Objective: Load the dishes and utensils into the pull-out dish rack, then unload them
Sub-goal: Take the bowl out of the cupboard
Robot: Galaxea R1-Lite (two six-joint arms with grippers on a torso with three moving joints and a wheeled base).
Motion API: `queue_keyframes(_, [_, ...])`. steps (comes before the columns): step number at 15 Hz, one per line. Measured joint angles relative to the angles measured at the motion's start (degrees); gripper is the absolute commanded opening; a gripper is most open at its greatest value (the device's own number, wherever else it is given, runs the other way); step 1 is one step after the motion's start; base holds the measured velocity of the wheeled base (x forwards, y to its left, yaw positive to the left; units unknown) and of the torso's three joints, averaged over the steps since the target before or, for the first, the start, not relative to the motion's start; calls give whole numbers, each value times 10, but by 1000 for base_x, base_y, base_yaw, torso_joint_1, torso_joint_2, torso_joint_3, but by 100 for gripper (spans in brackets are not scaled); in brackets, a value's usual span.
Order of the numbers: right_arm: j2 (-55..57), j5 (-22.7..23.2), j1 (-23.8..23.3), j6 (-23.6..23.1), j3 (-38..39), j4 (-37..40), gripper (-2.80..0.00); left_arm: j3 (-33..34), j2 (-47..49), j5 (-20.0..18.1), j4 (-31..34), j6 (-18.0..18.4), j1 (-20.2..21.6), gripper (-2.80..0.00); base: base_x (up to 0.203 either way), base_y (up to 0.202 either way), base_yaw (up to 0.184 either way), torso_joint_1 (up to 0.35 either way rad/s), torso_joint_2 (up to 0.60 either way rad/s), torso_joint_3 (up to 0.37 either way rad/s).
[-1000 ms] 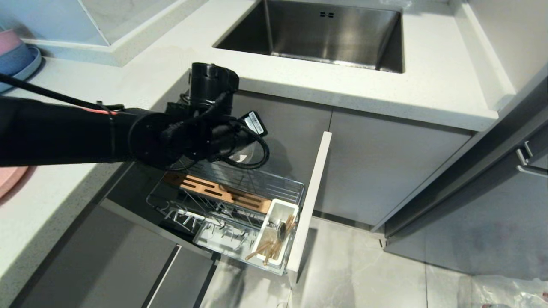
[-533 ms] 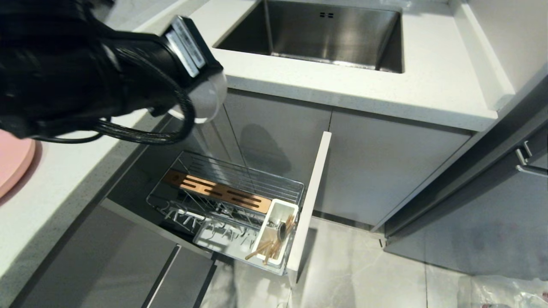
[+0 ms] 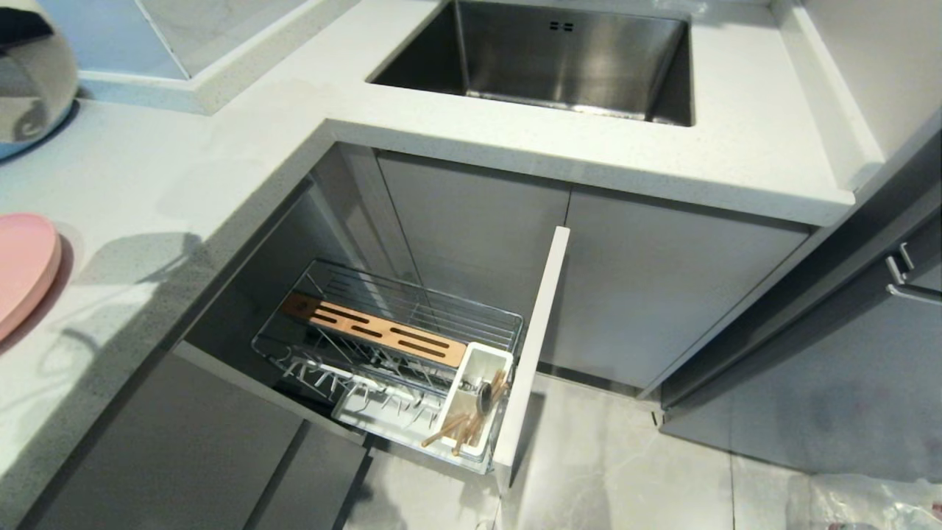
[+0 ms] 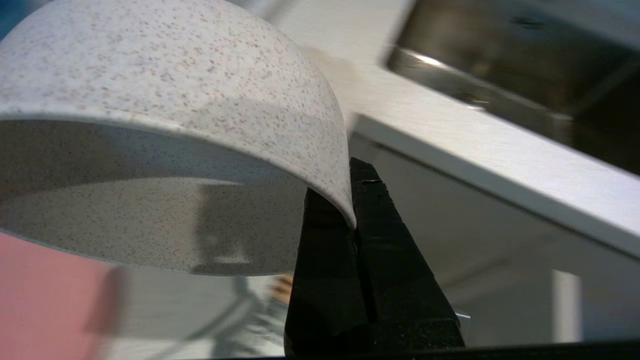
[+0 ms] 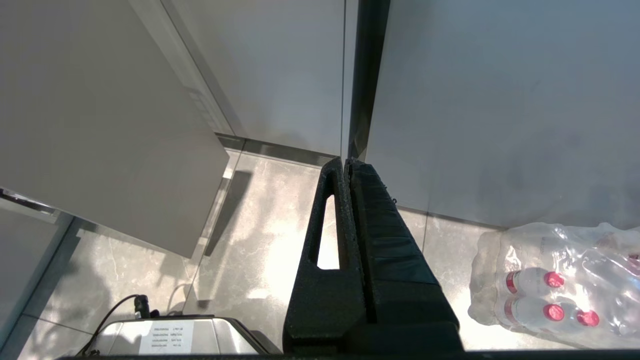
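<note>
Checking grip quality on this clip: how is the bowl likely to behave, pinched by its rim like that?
The bowl looks rigid and probably light. The left gripper pinches only its thin rim, so it may pivot or slip. Its smooth rounded wall offers little hold.

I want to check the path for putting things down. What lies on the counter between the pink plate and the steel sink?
In the head view, the counter between the pink plate and the steel sink is bare; only shadows lie there.
</note>
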Motion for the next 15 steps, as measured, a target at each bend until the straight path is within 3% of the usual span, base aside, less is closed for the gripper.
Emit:
queue_keyframes(4, [0, 0, 0, 0, 0, 0, -280, -7, -26, -23, 83, 101, 193, -280, 0, 0, 0, 0, 0, 0])
queue_keyframes(8, [0, 0, 0, 0, 0, 0, -280, -40, -13, -159, 285, 164, 365, -280, 0, 0, 0, 0, 0, 0])
queue_keyframes(11, [0, 0, 0, 0, 0, 0, -280, -108, 47, -220, 422, 202, 446, -280, 0, 0, 0, 0, 0, 0])
queue_keyframes(15, [0, 0, 0, 0, 0, 0, -280, -278, 163, -233, 590, 222, 493, -280, 0, 0, 0, 0, 0, 0])
